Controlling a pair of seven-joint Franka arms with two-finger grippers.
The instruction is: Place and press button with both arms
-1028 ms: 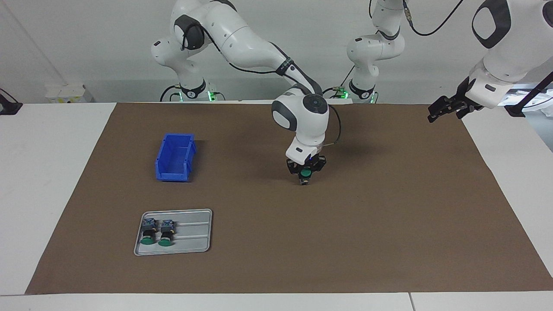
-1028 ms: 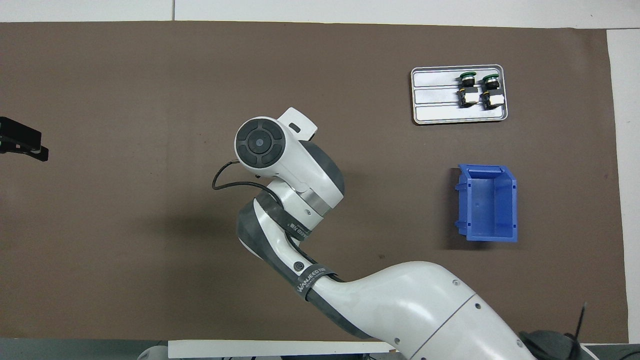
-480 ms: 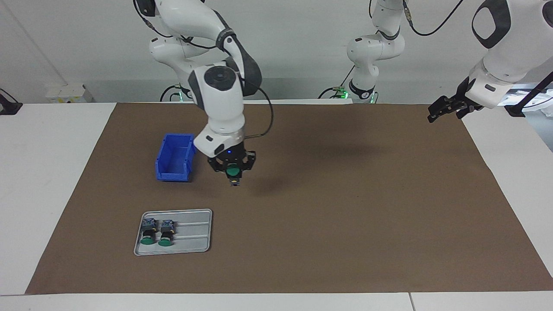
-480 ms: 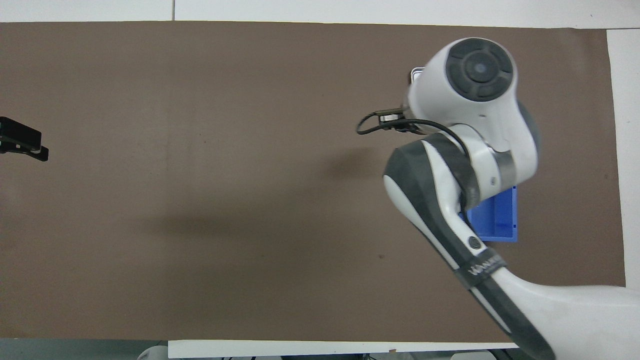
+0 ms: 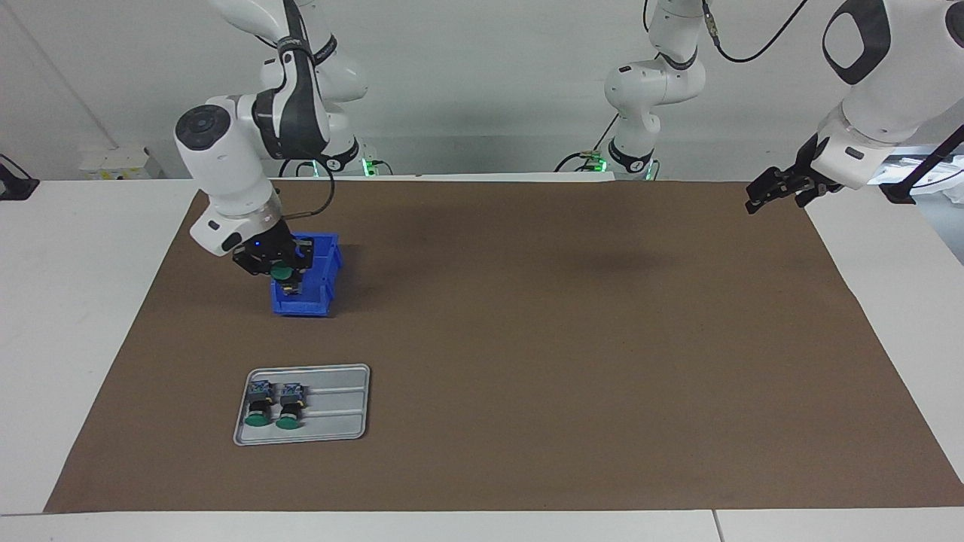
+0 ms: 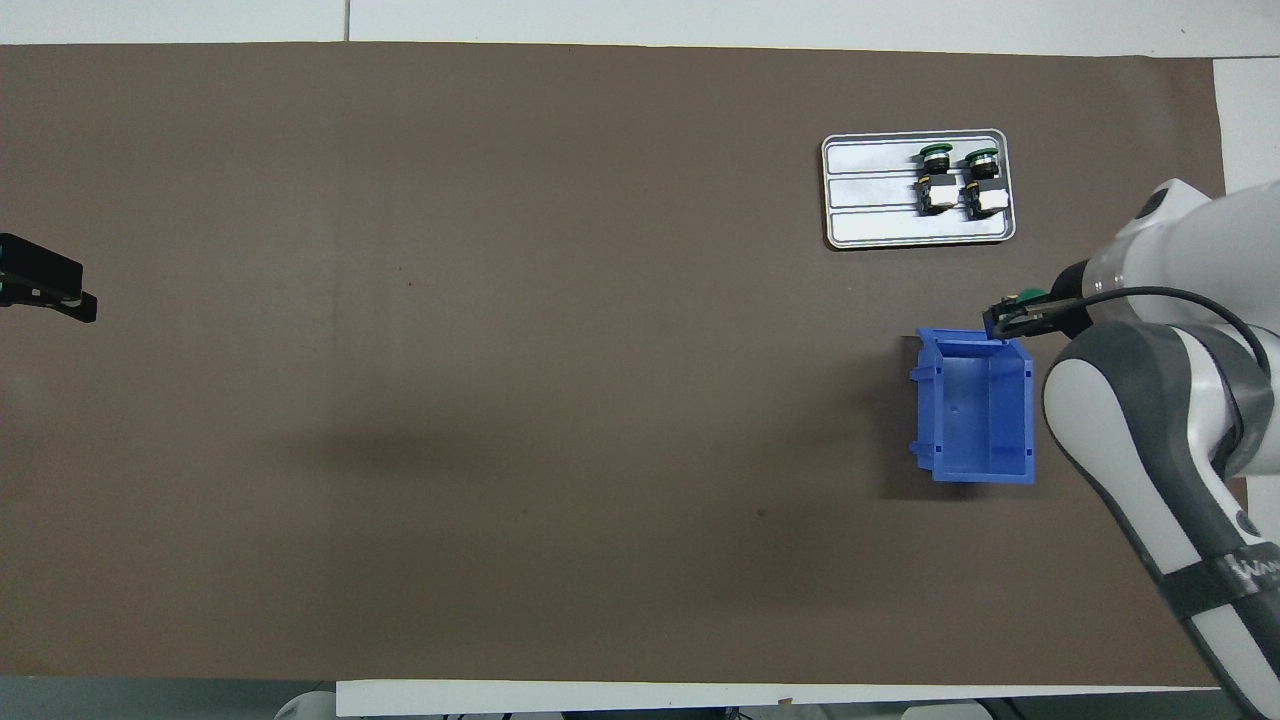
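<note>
My right gripper (image 5: 284, 275) is shut on a green-capped button (image 5: 282, 272) and holds it in the air over the blue bin (image 5: 320, 272). In the overhead view the gripper (image 6: 1022, 314) and the button's green cap (image 6: 1030, 295) show at the bin's (image 6: 980, 420) edge toward the tray. Two more buttons (image 5: 260, 406) (image 5: 289, 407) lie side by side on the grey tray (image 5: 339, 410); they also show in the overhead view (image 6: 934, 176) (image 6: 982, 180). My left gripper (image 5: 768, 194) waits raised over the mat's edge at the left arm's end (image 6: 50, 290).
A brown mat (image 5: 572, 361) covers most of the white table (image 5: 75, 316). The tray (image 6: 870, 200) lies farther from the robots than the bin, both at the right arm's end of the table.
My right arm has swung from the mat's middle toward its own end of the table, carrying the button to over the blue bin. The left arm has not moved.
</note>
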